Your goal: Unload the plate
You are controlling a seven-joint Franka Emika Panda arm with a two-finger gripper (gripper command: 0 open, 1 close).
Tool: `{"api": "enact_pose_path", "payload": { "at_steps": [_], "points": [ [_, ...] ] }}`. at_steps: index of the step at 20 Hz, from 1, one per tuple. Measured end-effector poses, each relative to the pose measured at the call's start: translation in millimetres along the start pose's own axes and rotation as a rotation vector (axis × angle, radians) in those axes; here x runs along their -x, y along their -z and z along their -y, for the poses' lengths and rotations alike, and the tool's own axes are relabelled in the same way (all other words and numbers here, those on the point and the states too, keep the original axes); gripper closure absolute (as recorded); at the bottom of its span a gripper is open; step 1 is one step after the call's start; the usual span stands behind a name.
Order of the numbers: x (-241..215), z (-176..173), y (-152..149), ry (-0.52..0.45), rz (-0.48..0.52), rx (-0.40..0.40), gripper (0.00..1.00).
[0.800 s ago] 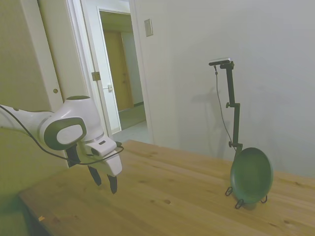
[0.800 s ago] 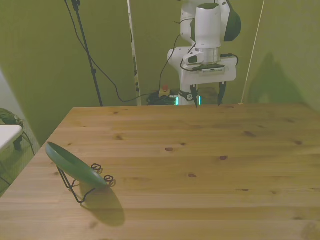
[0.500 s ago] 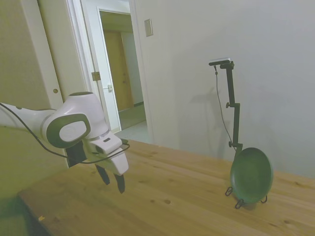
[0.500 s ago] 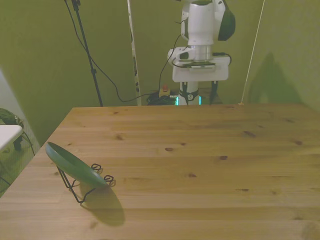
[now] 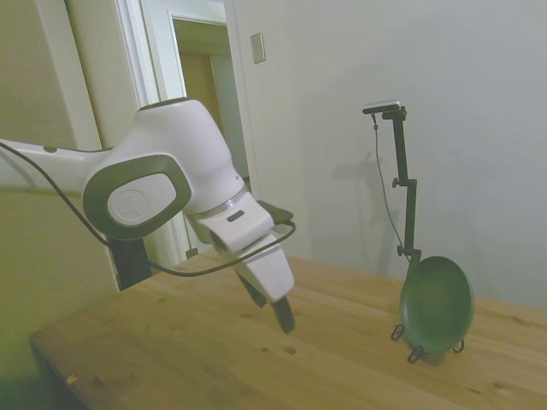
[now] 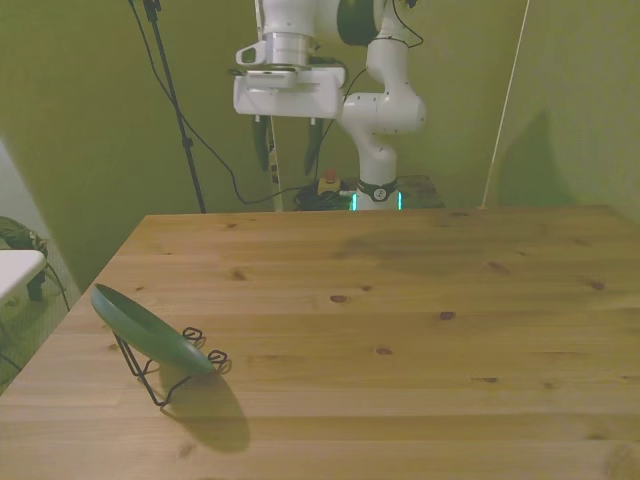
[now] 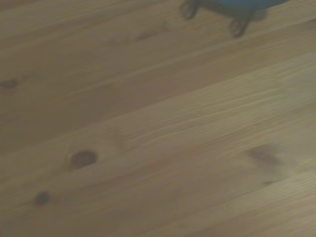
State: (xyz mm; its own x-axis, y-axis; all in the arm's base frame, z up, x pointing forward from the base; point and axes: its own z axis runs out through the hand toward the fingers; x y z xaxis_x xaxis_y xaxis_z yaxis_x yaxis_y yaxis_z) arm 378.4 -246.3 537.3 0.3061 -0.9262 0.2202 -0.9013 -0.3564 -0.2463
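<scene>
The dark green plate [image 5: 437,305] leans nearly upright in a thin black wire stand [image 5: 414,351] on the wooden table [image 5: 325,359]. In the front view the plate [image 6: 145,327] sits near the table's left front corner, tilted in the wire stand [image 6: 160,375]. My gripper [image 6: 287,158] hangs open and empty high above the table's far edge, well away from the plate. In the side view the gripper [image 5: 273,309] points down over the table's middle. The wrist view shows blurred wood with an edge of the plate [image 7: 237,4] and the stand's feet [image 7: 238,25].
The wooden table [image 6: 400,330] carries only the plate and its stand. An open doorway [image 5: 209,128] lies behind the arm in the side view. Cables [image 6: 190,130] and a pole stand behind the table's far edge in the front view.
The arm has swung toward the front view's left and risen, carrying the open gripper from above the far edge's middle to its left part. The plate has not moved.
</scene>
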Motion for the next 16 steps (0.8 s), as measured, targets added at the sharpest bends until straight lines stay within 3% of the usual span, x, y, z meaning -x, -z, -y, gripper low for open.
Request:
{"api": "enact_pose_path", "payload": {
  "at_steps": [8,12,16],
  "points": [
    [-126.1,-27.1,6.8,-0.095,-0.041,0.001,0.00],
    [-150.5,-12.8,4.6,-0.087,-0.007,-0.003,0.00],
    [-165.9,-5.9,-21.6,-0.126,-0.029,-0.018,0.00]
  ]
}}
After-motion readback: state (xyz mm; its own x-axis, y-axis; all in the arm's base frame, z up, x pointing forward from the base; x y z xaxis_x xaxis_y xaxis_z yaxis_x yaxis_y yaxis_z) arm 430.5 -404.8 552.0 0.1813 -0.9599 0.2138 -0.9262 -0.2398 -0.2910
